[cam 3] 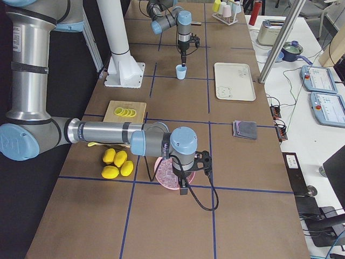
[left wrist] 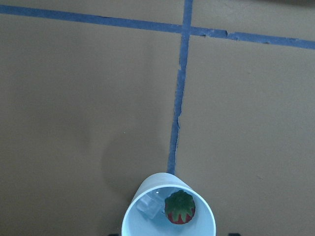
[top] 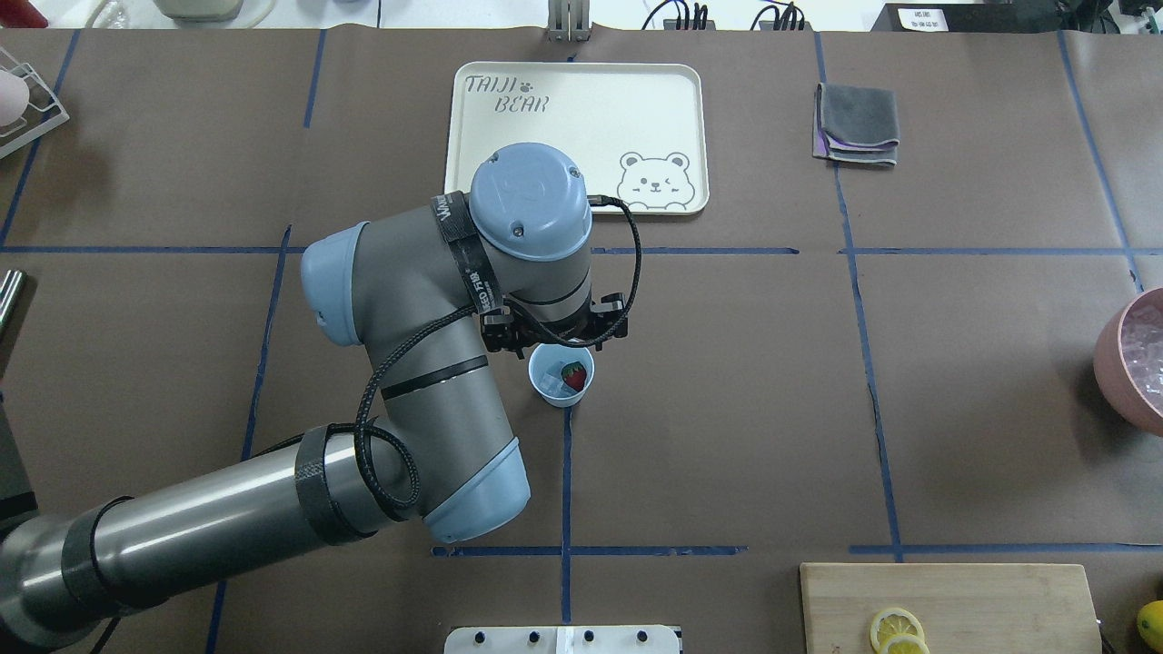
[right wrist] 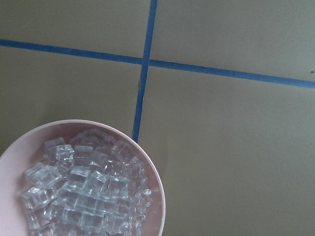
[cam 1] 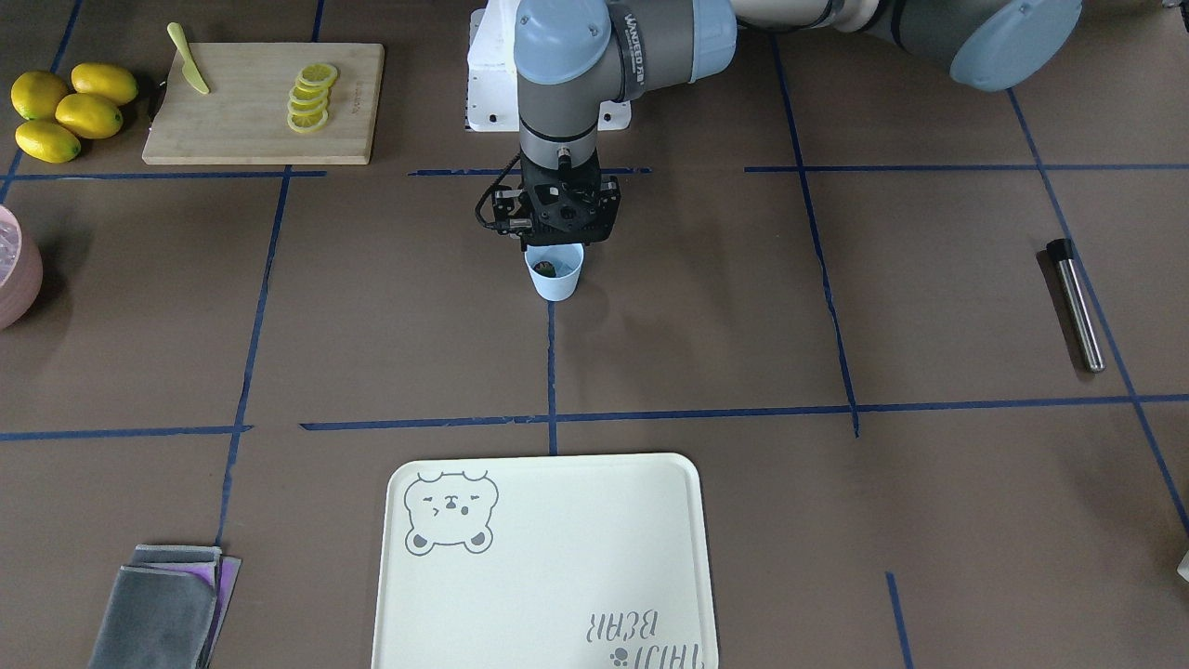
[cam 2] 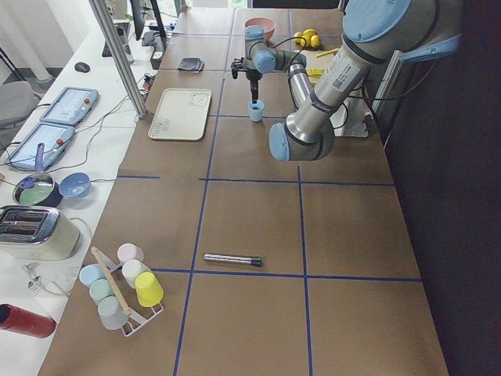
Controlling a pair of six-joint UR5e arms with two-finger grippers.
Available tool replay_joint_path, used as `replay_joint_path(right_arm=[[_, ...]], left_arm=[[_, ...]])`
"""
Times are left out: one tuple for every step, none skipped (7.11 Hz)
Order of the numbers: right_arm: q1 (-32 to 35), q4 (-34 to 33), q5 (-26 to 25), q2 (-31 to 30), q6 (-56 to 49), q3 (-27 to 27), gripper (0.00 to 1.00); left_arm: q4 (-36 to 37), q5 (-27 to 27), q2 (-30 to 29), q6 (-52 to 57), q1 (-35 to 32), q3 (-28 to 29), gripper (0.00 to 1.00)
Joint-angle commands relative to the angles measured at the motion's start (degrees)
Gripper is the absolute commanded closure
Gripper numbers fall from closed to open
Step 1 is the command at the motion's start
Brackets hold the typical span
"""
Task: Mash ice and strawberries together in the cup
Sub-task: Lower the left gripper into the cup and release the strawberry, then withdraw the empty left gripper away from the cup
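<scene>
Brown paper crossed with blue tape lines covers the desk (cam 1: 706, 353).

Left gripper (cam 1: 555, 240): points straight down and hangs close above the cup (cam 1: 557, 283). No contact with the cup is visible. The wrist and camera mount hide its fingers in the front and top views, and its own wrist view does not show them clearly. It is released, not clenched.

Cup: light blue, upright, standing on a blue tape line directly below the left gripper. Inside it lie one strawberry (left wrist: 179, 207), green top upward, and a piece of ice (left wrist: 150, 207) just beside it.

Right gripper (cam 3: 183, 186): seen only from the side camera. It hangs over the pink bowl (right wrist: 160, 206), which sits well apart from the left gripper. Its fingers do not show in its wrist view, so its state cannot be told. The bowl beneath it holds a heap of the same ice.

Other items:
- A cream tray (cam 1: 548, 557) with a bear print lies beyond the left gripper, on the side away from the robot.
- A metal rod (cam 1: 1076, 305) with a black end lies flat, well apart on the left gripper's left side.
- A wooden cutting board (cam 1: 251, 121) carrying lemon slices (cam 1: 311, 98) lies well apart on its right side.
</scene>
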Motion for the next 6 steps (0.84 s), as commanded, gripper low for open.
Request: replay_joint_path(right_arm=[[0.0,0.01,0.0,0.0,0.0,0.02,0.0],[0.0,0.01,0.0,0.0,0.0,-0.06,0.0],[0.0,0.01,0.09,0.0,0.0,-0.06,0.0],[0.0,-0.08,0.09,-0.09,0.0,-0.06,0.0],[0.0,0.01,0.09,-0.09,0.0,-0.06,0.0],[0.0,-0.08,0.09,-0.09,0.0,-0.06,0.0]], left_arm=[[0.56,0.01,3.68,4.1,-0.43,-3.72,0.0],[0.74,-0.08,9.28,9.96,-2.61,-8.53,0.0],[0.65,-0.43,14.91,16.2,-6.29,-11.98,0.0],[0.04,-1.3,19.58,24.53,-10.67,-13.49,0.0],[-0.05,-6.71,23.8,32.27,-16.9,-13.51,0.0],[-0.05,-11.81,27.67,40.78,-23.92,-13.42,0.0]])
